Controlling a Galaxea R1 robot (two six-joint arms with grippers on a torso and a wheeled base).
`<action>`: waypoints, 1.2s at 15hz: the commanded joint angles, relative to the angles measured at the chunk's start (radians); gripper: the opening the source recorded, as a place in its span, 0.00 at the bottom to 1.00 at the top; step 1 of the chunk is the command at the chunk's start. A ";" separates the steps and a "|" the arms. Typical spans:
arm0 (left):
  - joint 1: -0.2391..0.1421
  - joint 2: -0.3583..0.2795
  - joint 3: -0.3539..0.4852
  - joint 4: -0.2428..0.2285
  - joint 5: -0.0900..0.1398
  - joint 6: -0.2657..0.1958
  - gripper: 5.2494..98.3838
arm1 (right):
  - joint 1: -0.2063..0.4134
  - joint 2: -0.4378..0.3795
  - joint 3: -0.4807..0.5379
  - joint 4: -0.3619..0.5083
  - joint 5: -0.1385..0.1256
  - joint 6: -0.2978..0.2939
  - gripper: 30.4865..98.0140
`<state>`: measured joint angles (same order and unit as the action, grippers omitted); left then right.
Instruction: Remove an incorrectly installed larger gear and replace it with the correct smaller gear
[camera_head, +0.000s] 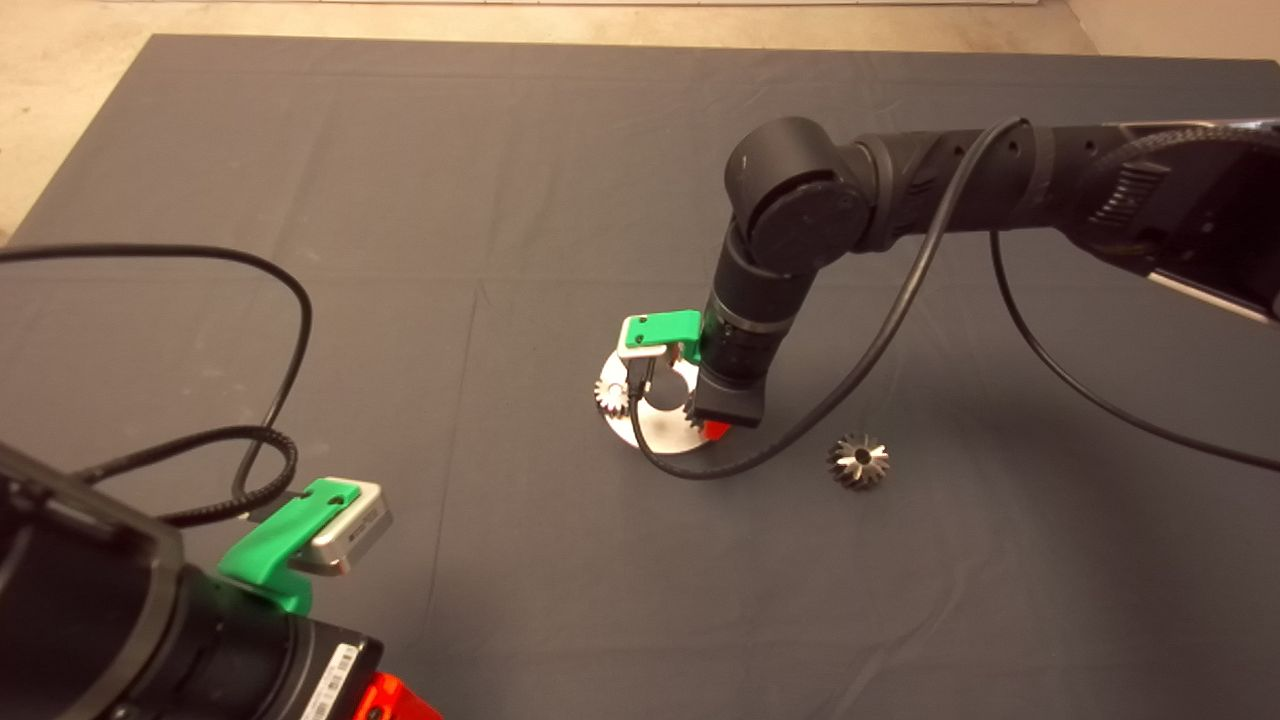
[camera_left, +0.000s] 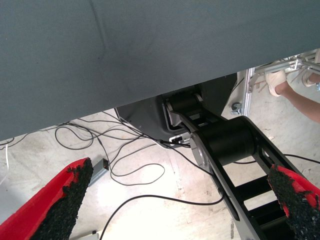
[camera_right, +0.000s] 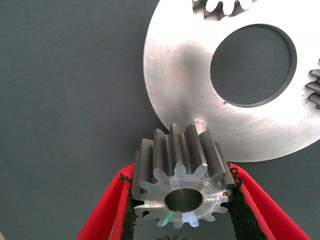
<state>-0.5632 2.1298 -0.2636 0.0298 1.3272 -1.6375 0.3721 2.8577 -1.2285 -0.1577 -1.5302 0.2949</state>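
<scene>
My right gripper (camera_right: 182, 202) is shut on the smaller gear (camera_right: 181, 186), a silvery fine-toothed gear with a centre hole, gripped on its sides. It hangs just at the rim of the round silver plate (camera_right: 185, 65), beside a short peg (camera_right: 197, 122). In the head view the right gripper (camera_head: 705, 420) points down over the plate (camera_head: 655, 428). The larger gear (camera_head: 858, 461), dark with flaring teeth, lies on the mat to the plate's right, apart from it. My left gripper (camera_left: 180, 172) is parked open at the lower left.
A small gear (camera_head: 611, 395) sits on the plate's left side, and parts of two small gears (camera_right: 222, 6) show at the plate's edges. A black cable (camera_head: 880, 330) droops from the right arm beside the plate. Past the mat are floor cables and a person's leg (camera_left: 300, 97).
</scene>
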 joint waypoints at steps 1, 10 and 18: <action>-0.008 -0.003 0.015 -0.014 -0.002 -0.007 0.92 | 0.021 -0.007 -0.003 -0.074 -0.128 -0.007 0.17; -0.008 -0.003 0.015 -0.016 -0.002 -0.007 0.92 | 0.019 -0.008 -0.003 -0.106 -0.128 -0.007 0.17; -0.008 -0.003 0.015 -0.014 -0.002 -0.005 0.92 | 0.004 -0.011 -0.003 -0.106 -0.128 -0.006 0.17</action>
<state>-0.5632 2.1296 -0.2636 0.0298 1.3272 -1.6374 0.3598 2.8504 -1.2338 -0.2343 -1.5302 0.2928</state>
